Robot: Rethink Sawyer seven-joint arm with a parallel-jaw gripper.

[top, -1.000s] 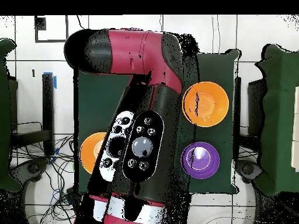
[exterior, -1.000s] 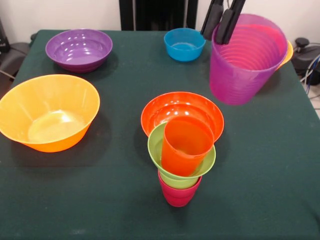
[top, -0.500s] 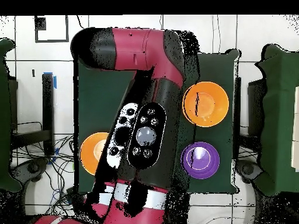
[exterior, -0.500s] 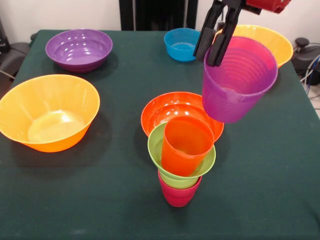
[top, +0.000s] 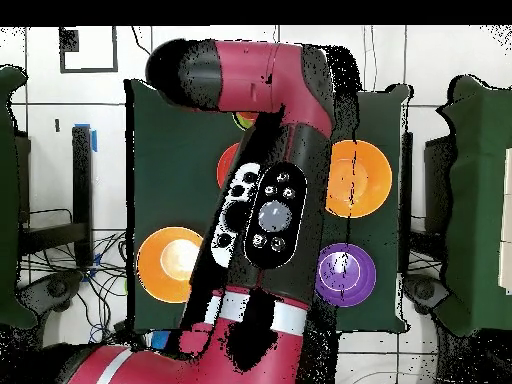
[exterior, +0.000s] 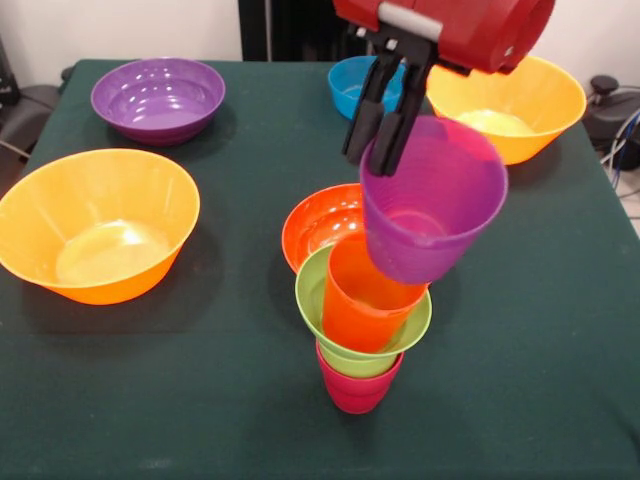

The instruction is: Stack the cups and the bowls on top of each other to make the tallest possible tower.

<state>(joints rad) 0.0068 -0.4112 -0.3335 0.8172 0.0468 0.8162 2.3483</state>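
My gripper [exterior: 368,160] is shut on the rim of a purple cup [exterior: 432,205], one finger inside it and one outside. The cup hangs tilted, its base just above and to the right of the orange-red cup [exterior: 362,298]. That cup tops the tower: it sits in a lime green piece [exterior: 312,300], which rests on a crimson cup [exterior: 357,388]. A red-orange bowl [exterior: 322,218] stands right behind the tower. In the overhead view the arm [top: 275,200] hides the gripper and the tower; only slivers of lime green [top: 243,120] and of the red-orange bowl [top: 228,166] show.
A large orange bowl [exterior: 98,225] stands at the left and another [exterior: 515,98] at the back right. The purple bowl [exterior: 158,97] is at the back left and the small blue bowl [exterior: 347,88] at the back centre. The overhead view shows both orange bowls [top: 172,262] [top: 362,180] and the purple bowl [top: 348,272].
The gripper has carried the purple cup left and down from the back right until it hangs over the tower. The orange bowl behind it has come into view.
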